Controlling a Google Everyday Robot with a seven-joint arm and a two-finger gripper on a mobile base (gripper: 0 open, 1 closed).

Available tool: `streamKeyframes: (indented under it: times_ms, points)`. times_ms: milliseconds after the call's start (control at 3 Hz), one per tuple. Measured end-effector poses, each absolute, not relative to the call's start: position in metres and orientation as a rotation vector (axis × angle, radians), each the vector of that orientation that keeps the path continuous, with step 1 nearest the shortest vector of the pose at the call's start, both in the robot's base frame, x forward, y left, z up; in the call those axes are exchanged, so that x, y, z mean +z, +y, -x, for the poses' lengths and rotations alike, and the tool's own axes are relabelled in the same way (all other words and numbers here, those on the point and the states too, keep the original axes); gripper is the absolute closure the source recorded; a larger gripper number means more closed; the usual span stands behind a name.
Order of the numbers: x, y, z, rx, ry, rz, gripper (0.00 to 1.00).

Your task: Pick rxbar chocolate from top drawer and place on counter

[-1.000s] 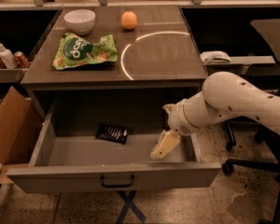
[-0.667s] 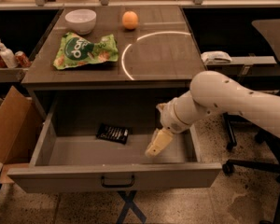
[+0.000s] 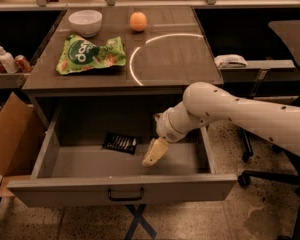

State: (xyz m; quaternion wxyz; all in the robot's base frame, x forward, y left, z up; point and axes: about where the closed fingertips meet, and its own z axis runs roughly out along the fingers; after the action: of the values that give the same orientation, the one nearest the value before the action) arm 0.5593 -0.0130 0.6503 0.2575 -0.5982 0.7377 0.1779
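Note:
The rxbar chocolate point(image 3: 120, 143), a small flat black wrapper with white lines, lies on the floor of the open top drawer point(image 3: 122, 188), left of centre towards the back. My gripper point(image 3: 153, 154) hangs inside the drawer on the white arm, a short way to the right of the bar and apart from it, with nothing seen in it. The counter point(image 3: 175, 59), a grey-brown top with a white arc, lies above the drawer.
On the counter sit a green snack bag point(image 3: 90, 55), a white bowl point(image 3: 85, 22) and an orange point(image 3: 138, 21). A cardboard box point(image 3: 7, 134) stands left of the drawer. Bottles point(image 3: 5, 60) sit on the left shelf; a chair base point(image 3: 265, 174) stands at right.
My gripper has moved left inside the drawer, closer to the rxbar chocolate. The bar has not moved.

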Motion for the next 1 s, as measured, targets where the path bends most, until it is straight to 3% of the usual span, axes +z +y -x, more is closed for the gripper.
streamKeyframes:
  times_ms: [1000]
  points:
    - [0.604,0.06,-0.584,0.478,1.915,1.63,0.0]
